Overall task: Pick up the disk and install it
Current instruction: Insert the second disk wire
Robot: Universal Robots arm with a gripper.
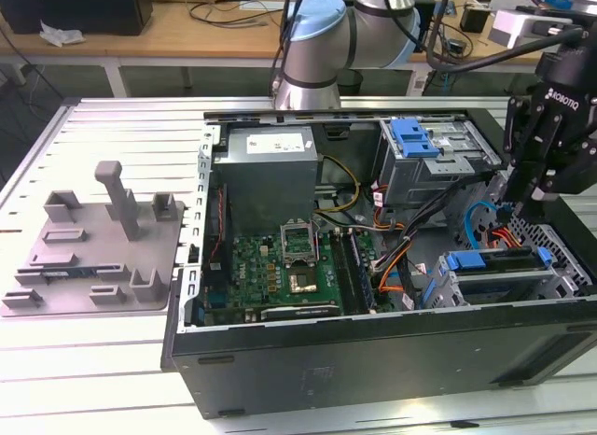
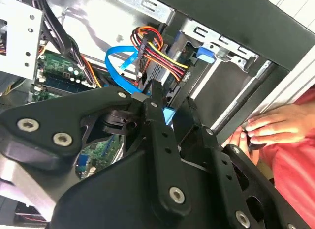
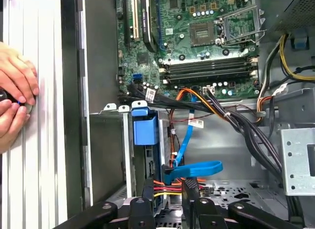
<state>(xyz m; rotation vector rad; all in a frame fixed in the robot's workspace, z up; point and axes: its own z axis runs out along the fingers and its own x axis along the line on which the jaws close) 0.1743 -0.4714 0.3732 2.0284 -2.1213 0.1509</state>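
Exterior view: the claw hangs inside the computer case, fingers apart, clamped on nothing; the disk sits in the drive cage just below it, long axis along the near case wall; first wrist view: the disk's blue frame lies just ahead of one fingertip; second wrist view: blue plastic shows between the parted fingers

Behind my slatted white metal worktable I see a wooden bench strewn with cables, evenly lit.
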